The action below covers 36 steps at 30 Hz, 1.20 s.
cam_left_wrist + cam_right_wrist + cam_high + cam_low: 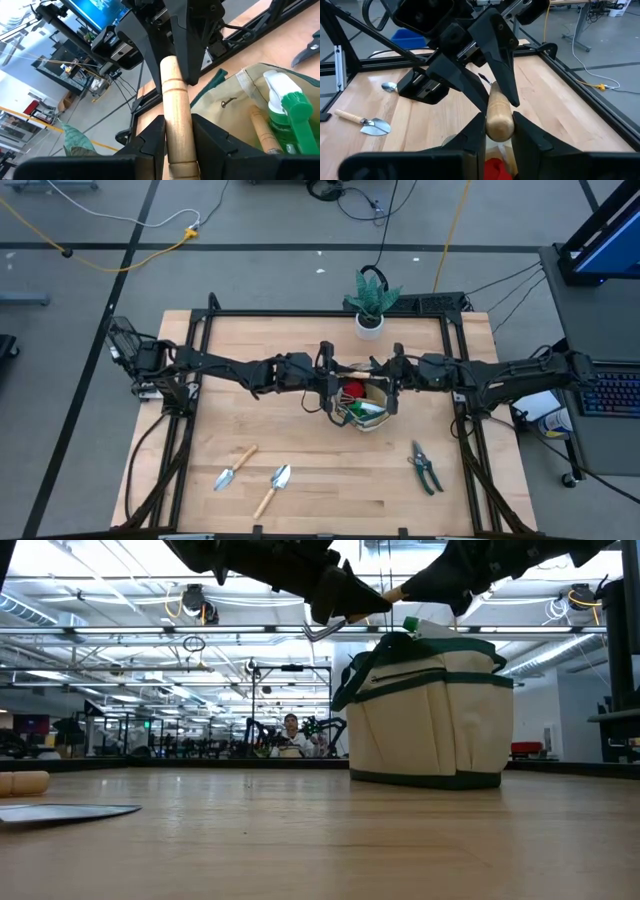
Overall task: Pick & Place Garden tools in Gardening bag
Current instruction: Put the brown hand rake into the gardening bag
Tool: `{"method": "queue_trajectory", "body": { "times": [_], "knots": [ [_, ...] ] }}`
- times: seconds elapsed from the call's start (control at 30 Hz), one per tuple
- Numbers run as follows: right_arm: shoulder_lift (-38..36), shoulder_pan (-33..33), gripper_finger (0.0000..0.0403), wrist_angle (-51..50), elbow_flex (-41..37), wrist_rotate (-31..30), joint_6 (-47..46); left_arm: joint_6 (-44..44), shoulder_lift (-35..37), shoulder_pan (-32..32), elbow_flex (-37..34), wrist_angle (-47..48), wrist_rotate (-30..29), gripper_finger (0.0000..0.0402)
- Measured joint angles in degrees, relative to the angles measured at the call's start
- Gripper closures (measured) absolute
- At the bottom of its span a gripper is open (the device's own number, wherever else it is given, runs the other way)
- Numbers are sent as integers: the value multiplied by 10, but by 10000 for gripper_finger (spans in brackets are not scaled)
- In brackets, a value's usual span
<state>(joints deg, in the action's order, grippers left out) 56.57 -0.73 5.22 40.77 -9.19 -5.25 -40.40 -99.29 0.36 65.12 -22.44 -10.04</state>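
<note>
The tan gardening bag [365, 412] stands upright on its base mid-table. It holds a red piece [353, 390], a green spray bottle [290, 112] and a wooden handle [262, 132]. My left gripper [330, 380] and my right gripper [393, 378] meet above the bag. Both are shut on one wooden-handled tool [175, 100], whose metal head [322, 630] hangs by the left gripper. Two trowels [235, 468] [272, 488] lie flat at the near left. Dark pruning shears [425, 468] lie flat at the near right. My left gripper pinches the tool's wooden handle [176, 125] between its two fingers, toward the metal head. It comes level from the table's left, fingers along the handle. The tool is lifted clear above the bag. My right gripper pinches the handle's rounded free end [499, 117] between its two fingers. It comes level from the table's right, facing the left gripper. The handle lies about level over the bag's open top.
A green plant in a white pot [370, 308] stands at the table's far edge behind the bag. Black frame rails [200, 370] [470, 410] run along both sides. Bare wood shows at the near middle [345, 480].
</note>
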Motion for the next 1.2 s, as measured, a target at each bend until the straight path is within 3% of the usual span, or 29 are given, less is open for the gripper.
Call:
{"method": "queue_trajectory", "body": {
  "times": [0.6, 0.7, 0.93, 1.07, 1.2],
  "knots": [
    [-1, -2, 343, -46, 1, -8, -30, 49, -1, -7, 0, 10, 11, 311],
    [-1, -1, 343, -57, 0, -13, -31, 55, -1, -8, 0, 18, 10, 284],
    [-1, -1, 343, -61, 0, -13, -39, 28, -1, -10, 0, 18, -5, 173],
    [-20, -1, 343, -108, 0, -13, -46, 28, -1, -20, 0, 18, -65, 136],
    [-62, -1, 341, -145, 0, -13, -61, 36, -1, -29, 0, 33, -135, 129]
  ]
}}
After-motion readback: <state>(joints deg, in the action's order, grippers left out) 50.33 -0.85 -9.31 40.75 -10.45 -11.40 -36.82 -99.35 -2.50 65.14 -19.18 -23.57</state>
